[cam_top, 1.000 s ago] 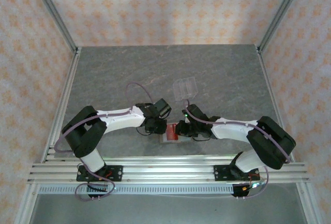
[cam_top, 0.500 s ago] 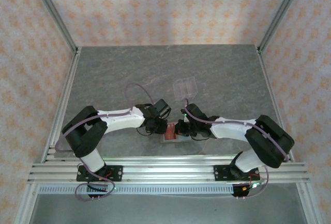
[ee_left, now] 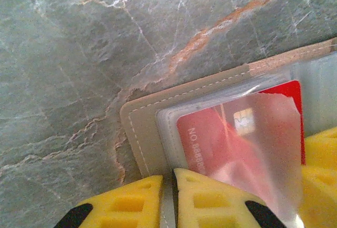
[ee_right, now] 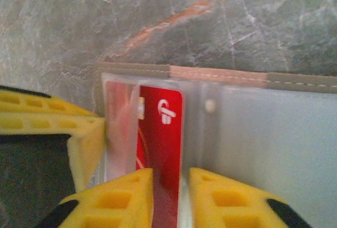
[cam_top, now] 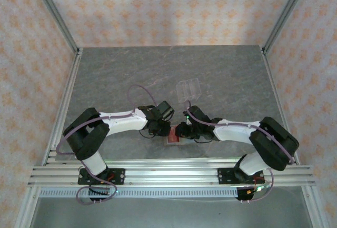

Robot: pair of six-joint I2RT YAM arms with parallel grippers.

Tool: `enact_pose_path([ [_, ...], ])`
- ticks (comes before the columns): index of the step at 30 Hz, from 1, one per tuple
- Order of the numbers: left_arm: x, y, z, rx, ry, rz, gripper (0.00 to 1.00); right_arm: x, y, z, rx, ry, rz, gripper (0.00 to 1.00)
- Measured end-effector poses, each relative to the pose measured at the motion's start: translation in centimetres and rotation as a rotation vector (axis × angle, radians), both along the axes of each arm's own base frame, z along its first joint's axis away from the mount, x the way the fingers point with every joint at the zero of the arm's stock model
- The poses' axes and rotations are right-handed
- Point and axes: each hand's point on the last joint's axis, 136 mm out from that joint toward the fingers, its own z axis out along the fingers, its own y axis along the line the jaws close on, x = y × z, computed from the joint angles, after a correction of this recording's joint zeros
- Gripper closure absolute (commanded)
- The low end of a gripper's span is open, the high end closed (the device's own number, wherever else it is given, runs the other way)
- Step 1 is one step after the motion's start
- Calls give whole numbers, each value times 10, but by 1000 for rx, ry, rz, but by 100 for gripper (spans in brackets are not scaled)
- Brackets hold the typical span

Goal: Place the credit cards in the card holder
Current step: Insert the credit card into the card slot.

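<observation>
The tan card holder [ee_left: 143, 128] lies open near the table's front edge, pale grey inside [ee_right: 274, 138], seen from above as a small patch [cam_top: 171, 140]. A red credit card [ee_right: 160, 133] sits partly under its clear pocket film [ee_left: 221, 138]. My left gripper [ee_left: 169, 178] is shut on the holder's edge, a thin strip pinched between the yellow fingers; from above it is at the holder's left [cam_top: 158, 129]. My right gripper [ee_right: 171, 178] straddles the card's near end with jaws parted: the left finger touches it, and a gap shows at the right finger. It stands at the holder's right [cam_top: 181, 131].
A clear slotted plastic rack [cam_top: 188, 89] lies farther back on the grey stone-pattern table [cam_top: 116, 75]. Aluminium rails [cam_top: 168, 174] run along the near edge, and frame posts stand at the sides.
My right gripper has moved only slightly left, and its jaws have parted. The left gripper holds still.
</observation>
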Motion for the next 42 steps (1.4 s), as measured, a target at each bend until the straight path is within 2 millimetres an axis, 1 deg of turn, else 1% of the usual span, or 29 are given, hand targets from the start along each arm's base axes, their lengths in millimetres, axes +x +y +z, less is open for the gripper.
enact_pose_path([
  [5,-1,-1,3,-12,2,-3,83,6,-9,21,-49,-55,-11,72],
  [6,-2,-2,4,-16,2,-4,83,7,-10,24,-54,-62,-12,73],
  [8,-2,-1,9,-29,-1,-3,83,9,-11,27,-65,-73,-15,80],
  [11,-1,-1,22,-53,-20,-1,84,7,-15,24,-89,-66,-12,89],
  [13,0,0,28,-64,-31,3,86,7,-17,21,-100,-60,-11,93],
  [17,-2,3,29,-55,-27,4,88,5,-19,11,-127,-37,-8,97],
  [21,-3,4,24,-41,-14,4,89,3,-20,2,-147,-16,-6,98],
  [26,-5,6,9,-10,17,4,89,1,-22,-9,-171,8,-4,98],
  [30,-7,7,-1,11,37,4,90,2,-20,-12,-169,15,0,98],
  [36,-6,6,-2,8,37,4,89,3,-13,-11,-141,20,8,98],
  [42,-6,6,-3,4,37,4,90,3,-6,-8,-104,29,3,95],
])
